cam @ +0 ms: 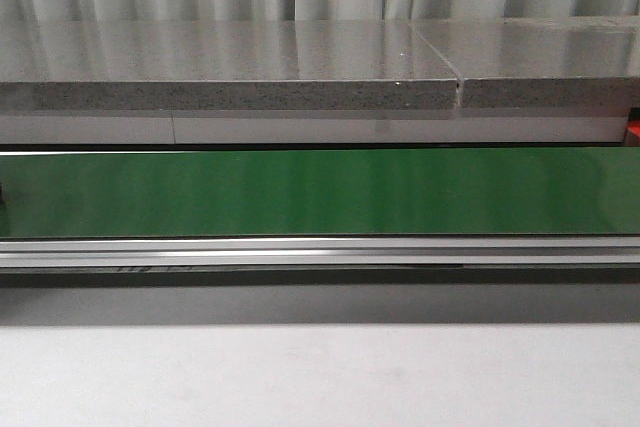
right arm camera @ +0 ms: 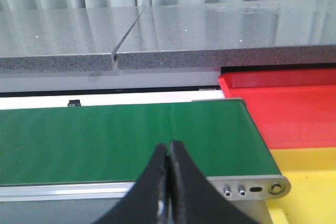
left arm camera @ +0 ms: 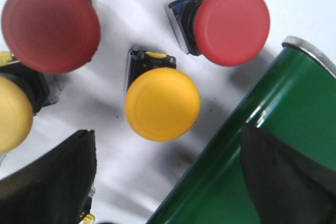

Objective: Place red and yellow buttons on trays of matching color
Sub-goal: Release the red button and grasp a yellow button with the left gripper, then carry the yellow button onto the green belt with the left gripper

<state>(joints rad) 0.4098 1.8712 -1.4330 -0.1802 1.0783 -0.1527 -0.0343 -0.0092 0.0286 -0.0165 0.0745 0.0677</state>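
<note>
A grey speckled slab [cam: 230, 72] spans the far side of the front view, split by a seam toward the right. Before it a long green belt [cam: 320, 192] runs left to right in a silver frame [cam: 320, 252], and a pale worktop [cam: 320, 377] lies nearest. No arm shows in this view.

In the right wrist view the belt ends at a roller housing with small screws. Just beyond that end sits a red tray [right arm camera: 286, 114], and a yellow tray [right arm camera: 310, 182] lies beside it on the near side. The right gripper [right arm camera: 169, 182] hangs over the belt's near edge with its black fingers pressed together and nothing between them.

The left wrist view looks down on a white surface beside the belt's rounded end. Mushroom-headed buttons lie scattered there, each a smooth domed cap on a dark square base. One red button [left arm camera: 50, 24] is large and blurred; a second red button [left arm camera: 231, 24] lies tipped, close to the belt. A yellow button [left arm camera: 163, 103] sits between them, and another yellow button [left arm camera: 13, 114] is cut off at the edge. The left gripper [left arm camera: 168, 182] hovers with fingers spread wide, empty, one finger [left arm camera: 52, 182] over the white surface and the other over the belt.
</note>
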